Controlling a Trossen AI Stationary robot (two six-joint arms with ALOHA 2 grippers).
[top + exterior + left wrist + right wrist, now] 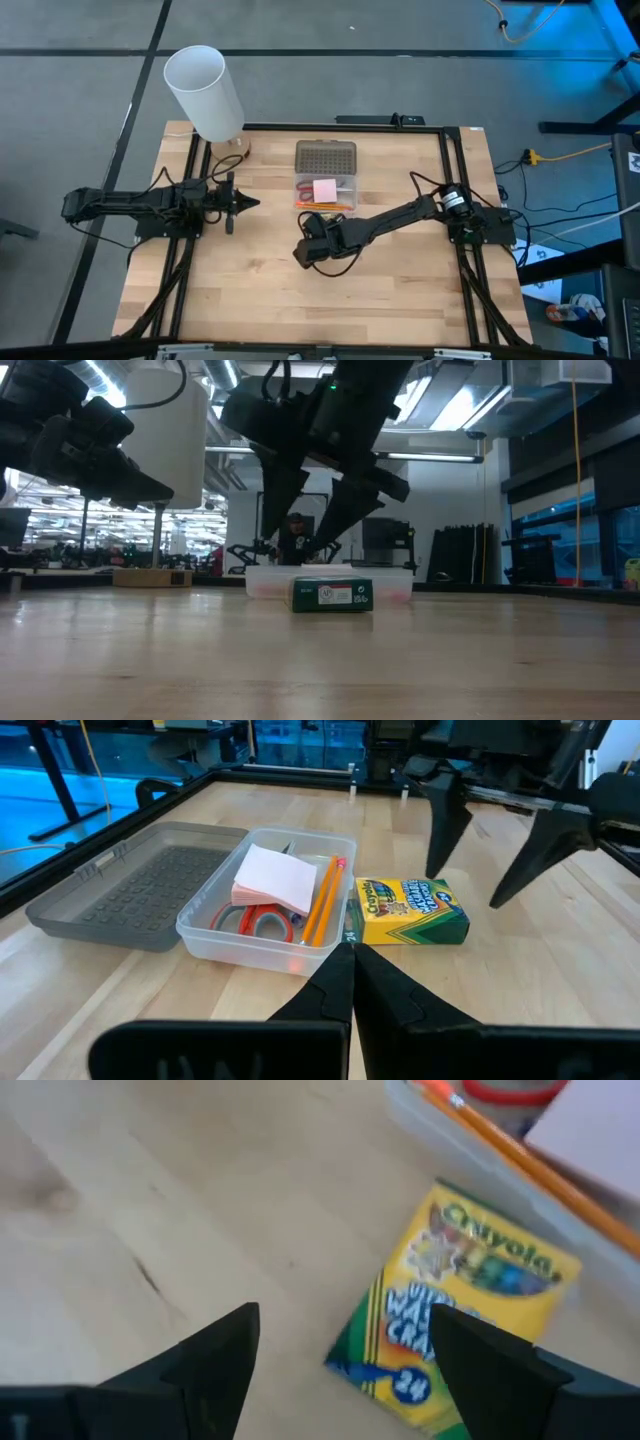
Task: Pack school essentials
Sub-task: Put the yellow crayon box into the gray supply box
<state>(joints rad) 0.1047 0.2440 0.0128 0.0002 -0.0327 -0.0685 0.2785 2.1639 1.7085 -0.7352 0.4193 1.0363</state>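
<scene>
The green-and-yellow crayon box lies flat on the table against the near side of the clear case; in the low view the crayon box sits in front of the case. My right gripper hangs open just above the box, one finger over it and the other off to one side, touching nothing; its wrist view shows the crayon box below the right gripper. Inside the case lie the pink sticky-note pad, orange pencil and red-handled scissors. No blue pen can be made out. My left gripper waits shut, left of the case.
The case's grey dotted lid lies open toward the far edge. A tall white cylinder stands at the far left corner, behind my left arm. Bare wooden table stretches along the near side. Black frame rails run down both sides.
</scene>
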